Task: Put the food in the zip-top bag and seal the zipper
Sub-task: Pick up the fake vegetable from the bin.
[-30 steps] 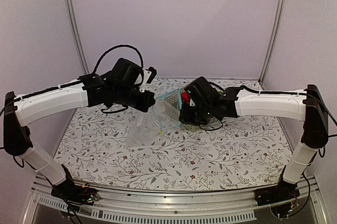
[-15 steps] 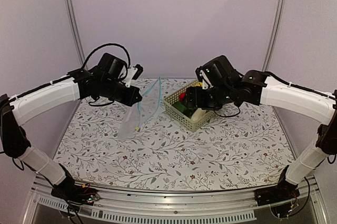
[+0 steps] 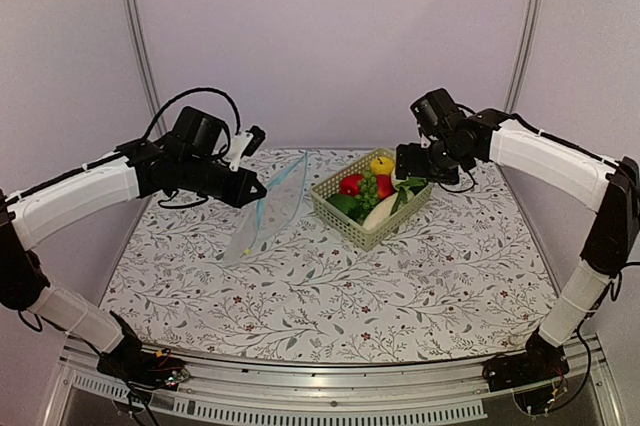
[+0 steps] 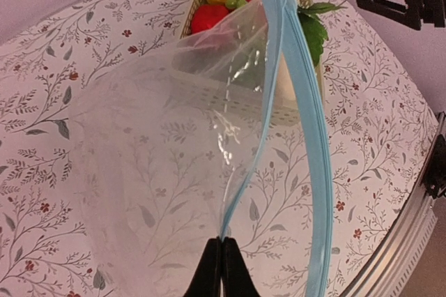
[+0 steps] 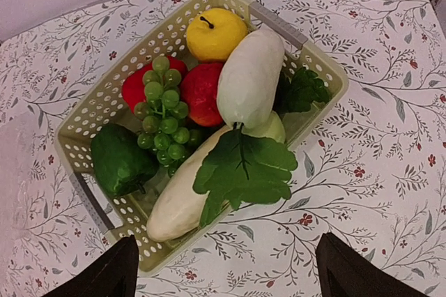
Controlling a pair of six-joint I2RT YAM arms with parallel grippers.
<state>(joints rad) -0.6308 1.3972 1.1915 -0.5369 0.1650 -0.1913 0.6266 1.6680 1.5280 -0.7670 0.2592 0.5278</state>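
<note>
The zip-top bag (image 3: pixel 262 231) hangs see-through from my left gripper (image 3: pixel 262 187) down to the table, left of the basket. My left gripper (image 4: pixel 223 242) is shut on one lip of the light-blue zipper (image 4: pixel 310 143). The other lip stands apart, so the bag's (image 4: pixel 146 164) mouth gapes. The food lies in the basket: a yellow apple (image 5: pixel 214 32), red round pieces (image 5: pixel 204 92), green grapes (image 5: pixel 164 109), a green pepper (image 5: pixel 118 161), a leafy piece (image 5: pixel 244 168) and a long white radish (image 5: pixel 249 77). My right gripper (image 3: pixel 416 162) hovers beyond the basket's far right corner; its jaws (image 5: pixel 230 276) are wide open and hold nothing.
The pale green lattice basket (image 3: pixel 345 224) stands at the back middle of the flowered table, its rim (image 5: pixel 94 102) showing in the right wrist view. Metal posts (image 3: pixel 135 46) and walls close the back and sides. A metal rail (image 3: pixel 330 406) runs along the near edge.
My right gripper has opened and drawn up and back to the right, off the basket. My left gripper has carried the bag's edge leftward, away from the basket.
</note>
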